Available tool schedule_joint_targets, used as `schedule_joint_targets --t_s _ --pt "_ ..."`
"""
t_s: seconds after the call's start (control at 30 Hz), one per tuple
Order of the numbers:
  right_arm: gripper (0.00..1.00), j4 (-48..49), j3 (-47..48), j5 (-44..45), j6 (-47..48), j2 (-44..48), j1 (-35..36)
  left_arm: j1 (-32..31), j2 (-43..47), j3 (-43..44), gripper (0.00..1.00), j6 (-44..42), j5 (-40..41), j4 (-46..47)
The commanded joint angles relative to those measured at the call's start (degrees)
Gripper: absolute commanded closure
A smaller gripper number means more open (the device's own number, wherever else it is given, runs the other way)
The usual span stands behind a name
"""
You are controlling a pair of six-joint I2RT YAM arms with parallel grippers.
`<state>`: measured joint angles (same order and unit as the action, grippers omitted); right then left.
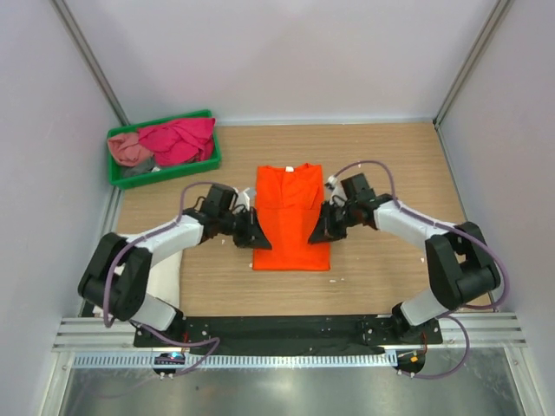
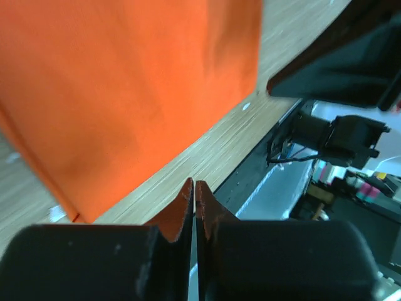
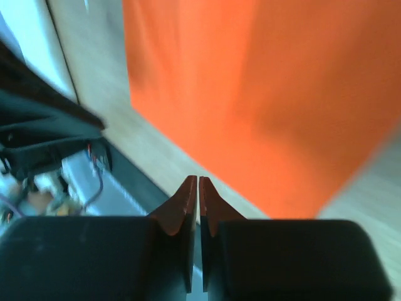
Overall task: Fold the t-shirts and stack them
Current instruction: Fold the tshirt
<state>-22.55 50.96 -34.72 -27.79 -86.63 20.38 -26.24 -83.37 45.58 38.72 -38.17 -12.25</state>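
A bright orange t-shirt (image 1: pixel 290 217) lies flat on the wooden table, its sides folded in to a narrow rectangle, collar at the far end. It also shows in the left wrist view (image 2: pixel 125 94) and the right wrist view (image 3: pixel 282 94). My left gripper (image 1: pixel 257 234) hovers at its lower left edge, jaws shut and empty (image 2: pixel 195 184). My right gripper (image 1: pixel 317 230) hovers at its lower right edge, jaws shut and empty (image 3: pixel 198 179). A magenta shirt (image 1: pixel 182 139) and a dusty pink shirt (image 1: pixel 128 149) lie crumpled in the tray. A white shirt (image 1: pixel 169 264) lies under my left arm.
The green plastic tray (image 1: pixel 160 121) stands at the back left corner. Metal frame posts and white walls close in the table on both sides. A black base plate (image 1: pixel 286 329) runs along the near edge.
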Motion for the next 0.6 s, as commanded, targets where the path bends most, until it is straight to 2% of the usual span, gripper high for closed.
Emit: schedule_joint_targets --t_s 0.0,0.13,0.57 --pt "0.93 9.87 -5.86 -7.55 -7.44 -3.45 6.06 -3.89 -4.07 -4.09 0.98 11.18 -5.42 16.86" --pt "0.98 16.30 -7.28 -11.94 -10.00 -8.10 9.41 -4.43 -6.97 -6.20 1.00 12.79 -4.63 20.34" --pt "0.99 18.15 -3.94 -20.12 -6.75 -18.31 11.52 -4.43 -10.58 -10.78 1.00 12.52 -2.35 21.39"
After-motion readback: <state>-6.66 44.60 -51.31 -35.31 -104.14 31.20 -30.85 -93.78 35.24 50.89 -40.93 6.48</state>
